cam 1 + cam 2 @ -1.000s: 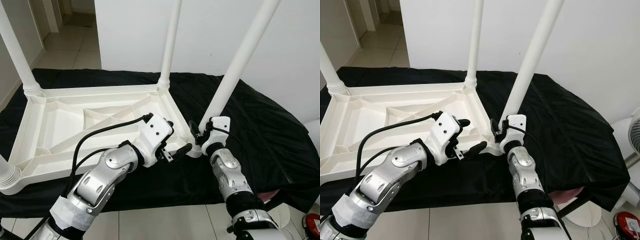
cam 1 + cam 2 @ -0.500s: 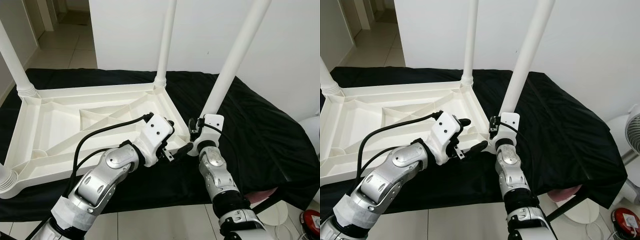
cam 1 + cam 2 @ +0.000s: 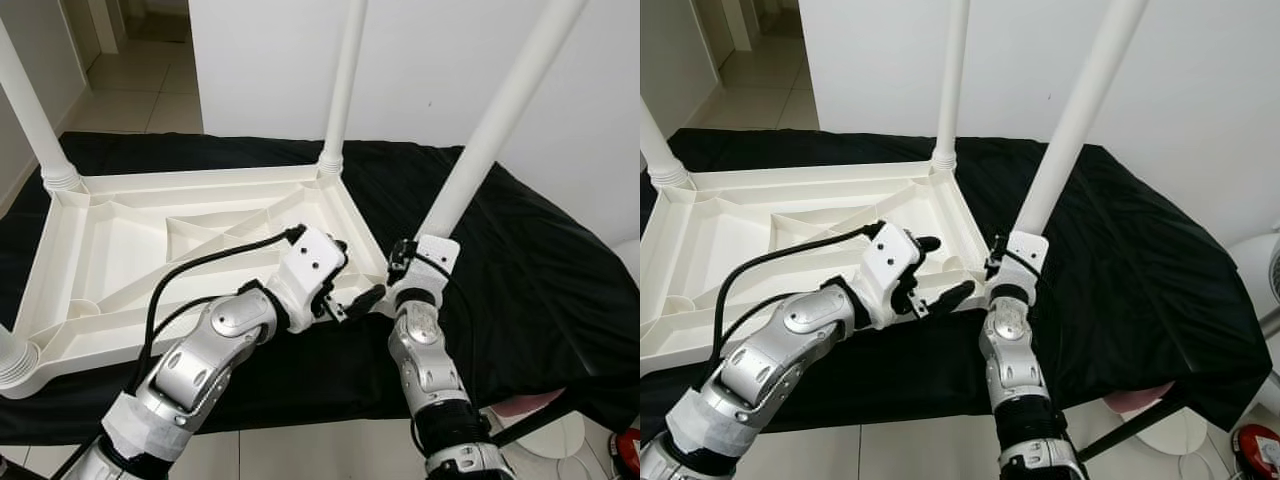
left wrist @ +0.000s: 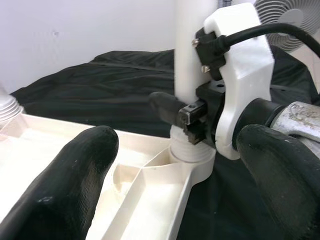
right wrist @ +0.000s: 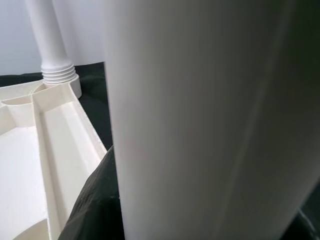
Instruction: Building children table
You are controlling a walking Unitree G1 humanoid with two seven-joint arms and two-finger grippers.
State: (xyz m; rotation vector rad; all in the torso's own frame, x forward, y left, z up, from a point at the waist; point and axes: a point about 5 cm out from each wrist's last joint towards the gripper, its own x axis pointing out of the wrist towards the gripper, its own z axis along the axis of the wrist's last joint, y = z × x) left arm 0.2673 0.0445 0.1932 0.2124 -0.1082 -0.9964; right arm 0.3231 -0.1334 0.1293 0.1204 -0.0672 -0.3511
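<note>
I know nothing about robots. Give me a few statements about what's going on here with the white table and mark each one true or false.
1. The white table top lies upside down on a black cloth. True.
2. The right end effector is at the base of the nearest table leg. True.
3. The left end effector is clamped shut around a leg. False: its fingers are spread apart and grip nothing, beside the table's near corner.
4. The table rests on bare floor tiles. False: it sits on the black cloth.
5. The nearest leg is lying flat. False: it rises from the corner socket, leaning somewhat.
</note>
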